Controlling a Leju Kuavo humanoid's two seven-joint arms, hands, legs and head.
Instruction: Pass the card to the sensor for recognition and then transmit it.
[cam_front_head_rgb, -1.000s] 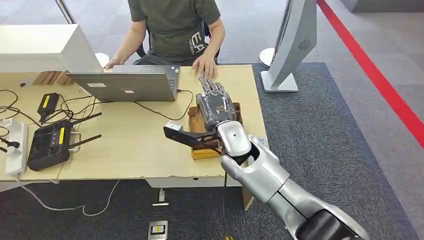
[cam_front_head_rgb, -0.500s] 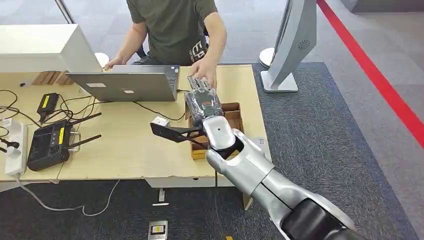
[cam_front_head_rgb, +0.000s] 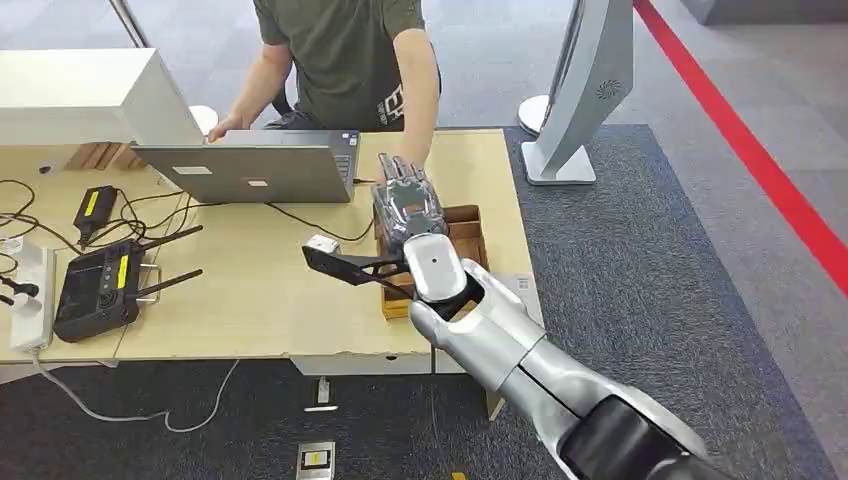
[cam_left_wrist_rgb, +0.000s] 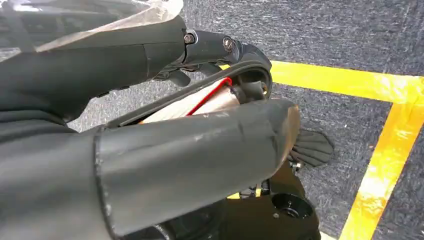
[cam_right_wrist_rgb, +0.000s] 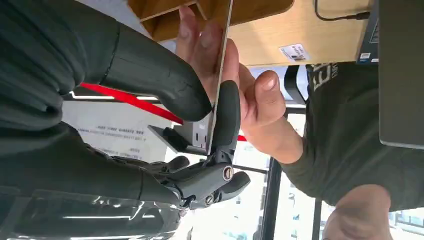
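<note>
My right hand (cam_front_head_rgb: 405, 205) reaches out over the far part of the wooden table (cam_front_head_rgb: 260, 300). In the right wrist view it pinches a thin pale card (cam_right_wrist_rgb: 220, 60), seen edge-on, between the thumb (cam_right_wrist_rgb: 155, 75) and a dark finger. A person's hand (cam_right_wrist_rgb: 257, 107) lies against the card's other face, fingers along it. A small white sensor box (cam_front_head_rgb: 320, 243) sits on a black bracket just left of my wrist. My left hand (cam_left_wrist_rgb: 165, 125) hangs over dark carpet with yellow tape, fingers and thumb stretched out, nothing in them.
A person in a dark shirt (cam_front_head_rgb: 345, 55) sits at the far side behind a grey laptop (cam_front_head_rgb: 250, 170). A wooden box (cam_front_head_rgb: 465, 235) lies under my forearm. A black remote (cam_front_head_rgb: 95, 285), cables and a power strip sit at the left. A grey stand (cam_front_head_rgb: 585, 90) rises at the right.
My right hand has swung left and farther out with the card. The person's hand came off the table edge and now meets the card at my fingertips.
</note>
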